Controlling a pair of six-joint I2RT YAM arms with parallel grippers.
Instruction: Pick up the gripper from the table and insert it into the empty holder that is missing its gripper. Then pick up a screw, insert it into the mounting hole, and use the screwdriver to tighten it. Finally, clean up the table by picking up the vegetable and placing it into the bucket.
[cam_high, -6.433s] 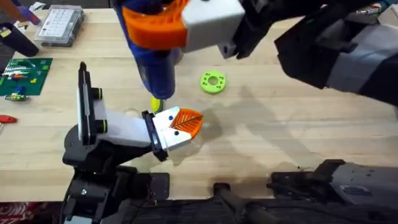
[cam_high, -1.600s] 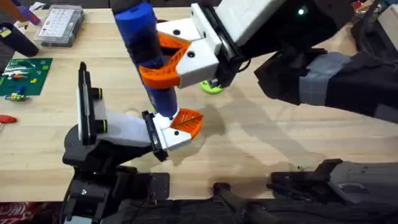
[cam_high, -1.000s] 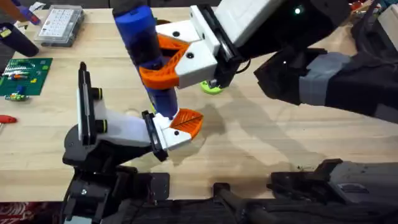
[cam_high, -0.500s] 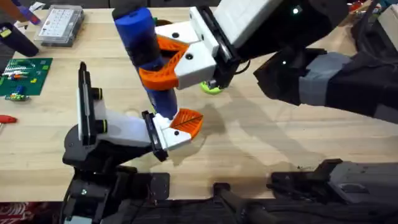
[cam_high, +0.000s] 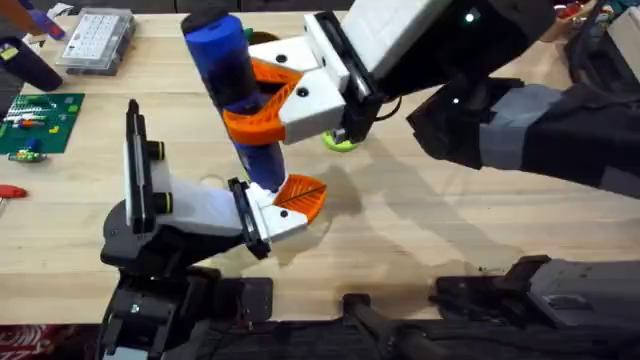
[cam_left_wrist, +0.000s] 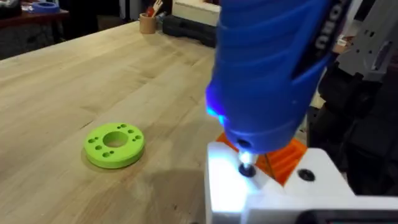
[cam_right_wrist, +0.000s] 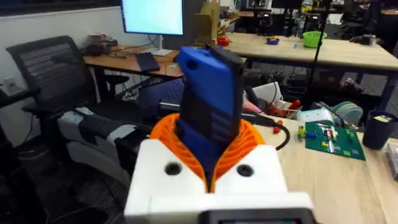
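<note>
Item, far left of the pale wooden worktop (cam_high: 420, 240): green circuit board (cam_high: 35, 122); behind it a clear plastic parts box (cam_high: 96, 40), contents too small to tell.

Item, left arm: its white-and-orange gripper (cam_high: 288, 205) lies low on the worktop; whether clenched or released cannot be told.

Item, centre: blue pen-shaped powered screwdriver (cam_high: 235, 95), long axis near upright, thin metal bit (cam_left_wrist: 247, 167) pointing down onto the white body directly beneath, in the left wrist view. Tightening appears to be in hand.

Item, right arm: gripper (cam_high: 265, 95) reaching across the middle, orange pads clenched around the screwdriver's barrel.

Item, just beyond: lime-green plastic ring with small holes (cam_left_wrist: 114, 144), flat on the worktop, untouched.
</note>
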